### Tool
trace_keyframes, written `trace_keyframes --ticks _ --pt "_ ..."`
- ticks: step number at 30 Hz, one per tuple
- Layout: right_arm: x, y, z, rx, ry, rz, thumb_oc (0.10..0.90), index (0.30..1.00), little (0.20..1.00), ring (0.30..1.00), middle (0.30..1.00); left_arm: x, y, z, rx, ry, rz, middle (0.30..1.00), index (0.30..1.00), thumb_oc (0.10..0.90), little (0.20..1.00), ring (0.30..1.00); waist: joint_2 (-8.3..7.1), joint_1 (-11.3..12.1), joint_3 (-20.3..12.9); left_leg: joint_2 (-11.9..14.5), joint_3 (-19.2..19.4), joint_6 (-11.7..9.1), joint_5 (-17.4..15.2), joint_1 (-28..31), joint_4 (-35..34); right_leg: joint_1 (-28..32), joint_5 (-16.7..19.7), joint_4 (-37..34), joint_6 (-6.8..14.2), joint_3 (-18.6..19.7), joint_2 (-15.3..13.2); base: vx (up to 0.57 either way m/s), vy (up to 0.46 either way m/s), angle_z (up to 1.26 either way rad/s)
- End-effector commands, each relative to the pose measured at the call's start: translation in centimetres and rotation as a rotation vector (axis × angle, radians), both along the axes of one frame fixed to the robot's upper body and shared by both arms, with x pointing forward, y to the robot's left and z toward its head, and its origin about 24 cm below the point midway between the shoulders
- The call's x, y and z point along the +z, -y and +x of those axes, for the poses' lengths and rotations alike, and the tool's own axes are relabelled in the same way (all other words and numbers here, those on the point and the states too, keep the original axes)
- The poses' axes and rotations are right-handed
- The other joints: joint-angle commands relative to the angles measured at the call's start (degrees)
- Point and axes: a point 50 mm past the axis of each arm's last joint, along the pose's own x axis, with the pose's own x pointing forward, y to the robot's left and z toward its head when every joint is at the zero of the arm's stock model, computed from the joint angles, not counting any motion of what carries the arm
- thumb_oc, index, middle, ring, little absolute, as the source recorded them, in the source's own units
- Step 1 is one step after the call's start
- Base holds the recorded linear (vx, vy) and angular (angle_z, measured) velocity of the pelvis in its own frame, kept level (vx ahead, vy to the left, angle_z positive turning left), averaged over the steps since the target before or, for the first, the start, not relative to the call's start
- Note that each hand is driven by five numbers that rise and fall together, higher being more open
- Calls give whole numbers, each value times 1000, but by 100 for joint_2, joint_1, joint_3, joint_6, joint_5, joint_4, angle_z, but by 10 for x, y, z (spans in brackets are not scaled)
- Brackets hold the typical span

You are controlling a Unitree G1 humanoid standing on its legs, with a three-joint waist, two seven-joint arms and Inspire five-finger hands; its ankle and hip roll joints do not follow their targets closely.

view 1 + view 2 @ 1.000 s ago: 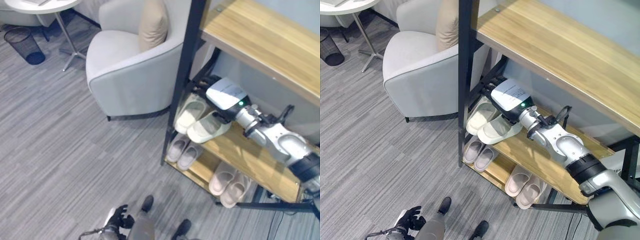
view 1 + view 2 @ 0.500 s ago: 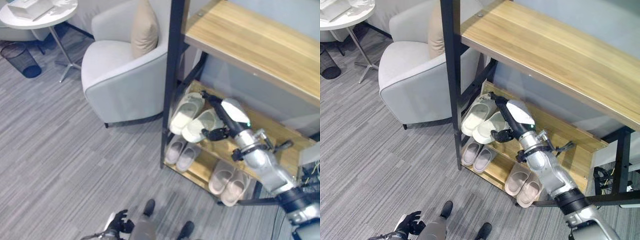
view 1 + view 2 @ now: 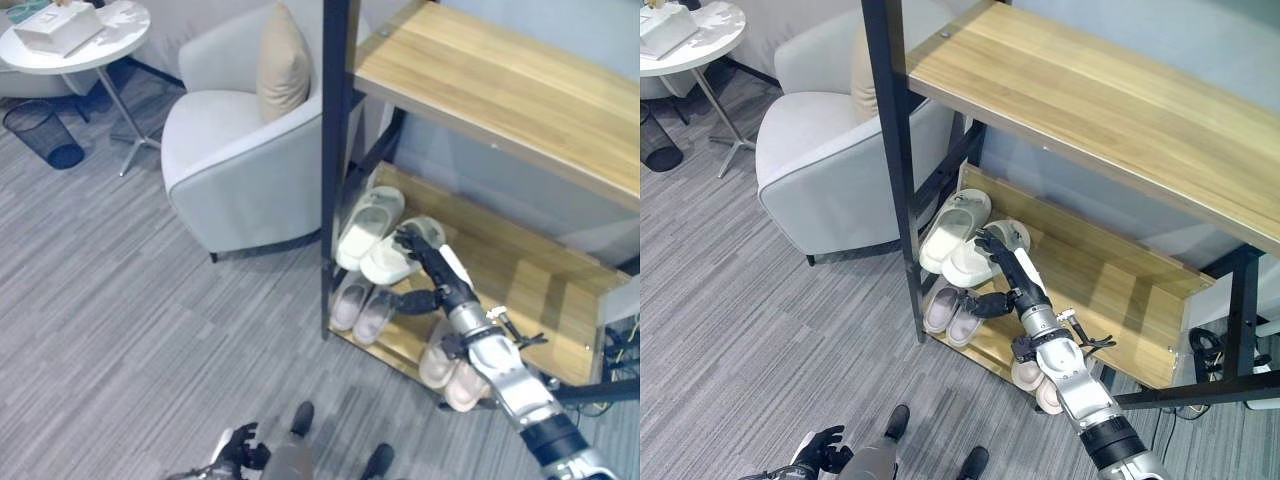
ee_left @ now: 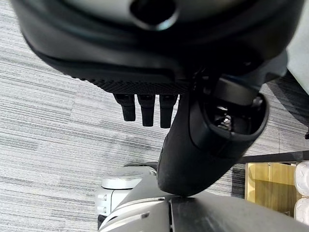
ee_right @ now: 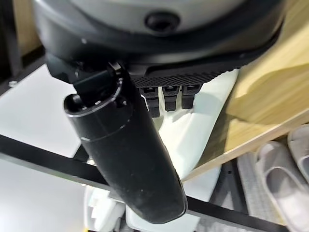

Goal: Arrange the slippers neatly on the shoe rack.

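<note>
Right hand (image 3: 432,272) has backed off the cream slippers (image 3: 385,232) on the middle shelf (image 3: 500,270) of the shoe rack (image 3: 335,180); a second ago its bulk lay over the pair, now the arm is lower and drawn toward the robot. Fingers straight and spread, thumb out to the side, holding nothing. Fingertips reach to the near slipper's edge, touching or just shy of it (cannot tell which from the head views). Right wrist view shows the pale slipper (image 5: 193,130) just past the straight fingers, on the wood. The pair sits side by side at the shelf's left end, heels out over the front lip, the near one angled slightly against its mate. Two more pairs on the bottom shelf: grey slippers (image 3: 362,305) at the left end, beige slippers (image 3: 450,365) further right, partly behind the forearm. Judgement: placement is done and the hand released; only a small nudge to square the near slipper may remain. Left hand (image 3: 238,448) hangs low over the carpet, fingers relaxed, empty.
</note>
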Motion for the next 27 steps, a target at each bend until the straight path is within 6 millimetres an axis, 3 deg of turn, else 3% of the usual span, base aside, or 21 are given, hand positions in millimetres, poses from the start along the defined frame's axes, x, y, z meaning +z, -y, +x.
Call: trace_keyframes --ticks 1,12,19,27 --pt "32 14 11 -39 166 -79 800 900 900 900 900 -13 31 -23 -81 -86 -58 900 900 800 900 900 7 15 -422 101 443 -90 -379 232 -161 90 -388 65 449 201 -175 0 0 0" --pt "29 32 20 -106 147 -191 800 900 900 900 900 -14 33 -26 -98 -90 -65 900 900 800 900 900 -5 30 -377 78 421 -66 -382 211 -161 71 -373 77 449 195 -191 0 0 0" --pt "44 24 25 -67 210 -205 800 900 900 900 900 -14 34 -24 -103 -90 -67 900 900 800 900 900 -6 28 -380 77 444 -65 -391 222 -161 71 -366 74 443 223 -192 0 0 0" --pt "72 6 14 17 333 -44 800 900 900 900 900 -14 35 -24 -90 -93 -77 900 900 800 900 900 9 -42 -411 101 490 -67 -415 287 -161 102 -382 77 431 254 -175 0 0 0"
